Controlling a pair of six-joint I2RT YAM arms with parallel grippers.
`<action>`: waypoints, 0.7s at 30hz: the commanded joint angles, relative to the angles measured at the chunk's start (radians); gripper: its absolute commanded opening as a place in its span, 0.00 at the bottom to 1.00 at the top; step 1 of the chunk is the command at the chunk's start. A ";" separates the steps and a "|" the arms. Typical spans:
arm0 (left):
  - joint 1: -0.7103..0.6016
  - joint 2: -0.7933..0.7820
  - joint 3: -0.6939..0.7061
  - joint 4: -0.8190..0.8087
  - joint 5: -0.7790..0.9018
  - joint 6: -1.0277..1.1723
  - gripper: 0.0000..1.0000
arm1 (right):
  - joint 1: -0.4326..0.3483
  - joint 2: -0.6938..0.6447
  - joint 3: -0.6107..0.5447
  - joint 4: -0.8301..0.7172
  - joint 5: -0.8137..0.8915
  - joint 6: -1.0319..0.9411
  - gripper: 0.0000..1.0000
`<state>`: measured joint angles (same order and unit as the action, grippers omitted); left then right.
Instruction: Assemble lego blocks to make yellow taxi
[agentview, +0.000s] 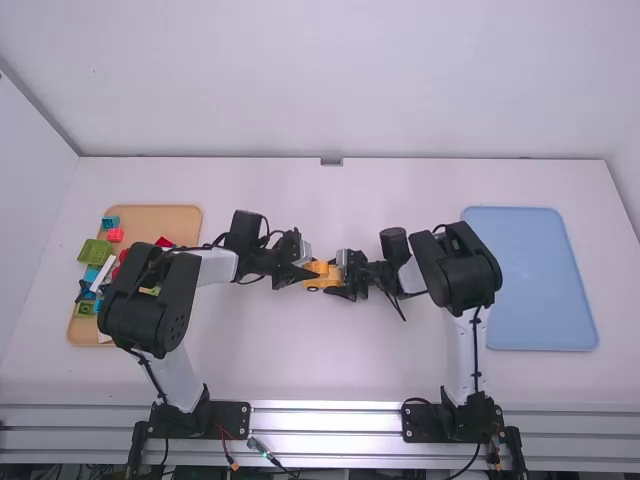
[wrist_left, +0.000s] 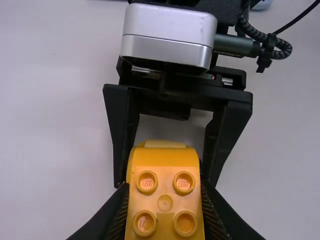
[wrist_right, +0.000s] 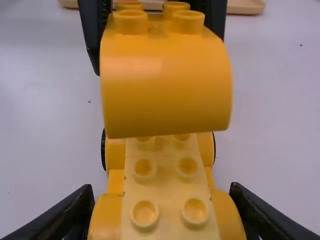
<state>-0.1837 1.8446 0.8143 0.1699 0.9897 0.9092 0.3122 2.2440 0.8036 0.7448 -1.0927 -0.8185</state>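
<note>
High view: left gripper (agentview: 309, 272) and right gripper (agentview: 344, 280) meet mid-table. Left wrist view: fingers parted to the curved block's (wrist_left: 165, 182) width, gripping it. Right wrist view: fingers spread wider, clasping the studded, wheeled base (wrist_right: 167, 177).

High view: bright, even light over the white table (agentview: 320, 370), probably from overhead, although the direction is hard to fix. Shadows are faint; the strongest glare lies along the metal rail (agentview: 325, 421), and the black joint (agentview: 145, 305) of the left arm sinks into near-uniform dark. Left wrist view: moderate, diffuse light, with a pale highlight on the silver housing (wrist_left: 167, 37). Right wrist view: a broad, soft sheen crosses the curved yellow block (wrist_right: 165, 85), deepening to shade at its lower edge; the tabletop is dimly grey.
</note>
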 joint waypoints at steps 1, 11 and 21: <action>-0.007 0.009 -0.006 -0.001 0.010 0.008 0.02 | 0.002 0.019 0.003 0.000 -0.006 -0.001 0.60; -0.002 0.106 -0.006 0.090 0.073 0.009 0.02 | 0.002 0.019 0.002 -0.004 -0.005 0.000 0.51; -0.005 0.117 -0.004 0.112 0.067 0.007 0.02 | 0.002 0.019 0.003 -0.012 -0.006 0.000 0.51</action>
<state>-0.1844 1.9488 0.8143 0.2825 1.0313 0.9092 0.3122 2.2440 0.8040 0.7391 -1.0969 -0.8196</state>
